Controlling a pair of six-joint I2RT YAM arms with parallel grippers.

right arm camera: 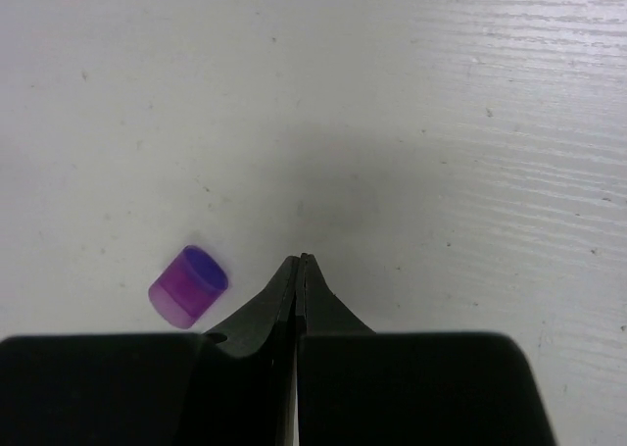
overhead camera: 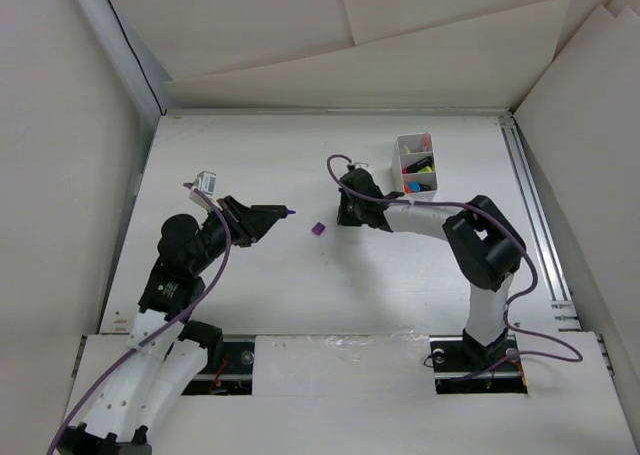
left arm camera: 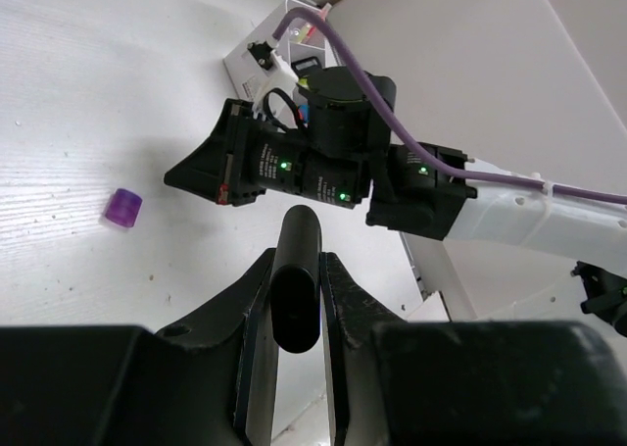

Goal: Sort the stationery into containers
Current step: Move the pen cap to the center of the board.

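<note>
We see the white table [overhead camera: 250, 165] carrying a white rectangular plastic box [overhead camera: 399, 155] with dividers and stationery inside, beyond our right claw [right arm camera: 301, 262], which is pressed closed and empty. Our left claw [left arm camera: 296, 294] grips a black-barrelled highlighter [left arm camera: 297, 260]. A small purple plastic cap [right arm camera: 188, 286] lies just left of the right claw.

A cap [overhead camera: 318, 229] lies on the table [overhead camera: 250, 155] between the left gripper [overhead camera: 264, 218], holding a marker [overhead camera: 281, 213], and the right gripper [overhead camera: 341, 218]. Behind the latter stands the box [overhead camera: 399, 165].
</note>
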